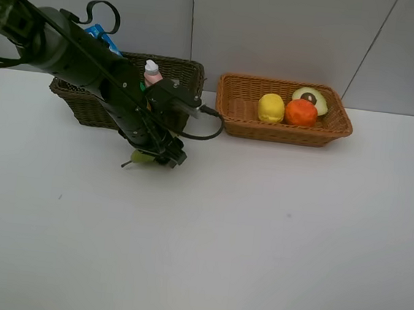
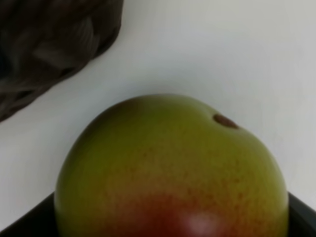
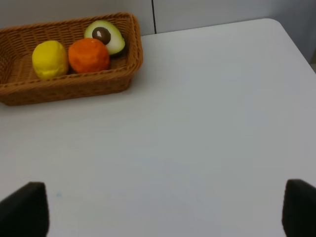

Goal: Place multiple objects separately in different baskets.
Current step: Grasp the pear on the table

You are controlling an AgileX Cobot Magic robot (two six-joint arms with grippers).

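White desk (image 1: 258, 233) against a pale panelled wall, two wicker baskets along its far edge.

At 10 o'clock the dark basket (image 1: 182, 72) holds the toothpaste box (image 1: 101, 36) and small pink bottle (image 1: 152, 72); just before it the left gripper (image 1: 154, 156), fingers spread wide, straddles the pear (image 2: 170, 170) on the desk. At 1 o'clock the tan basket (image 1: 234, 117) holds lemon (image 1: 271, 108), orange (image 1: 300, 112), avocado half (image 1: 312, 99). The right gripper (image 3: 163, 210) stands open over bare desk.
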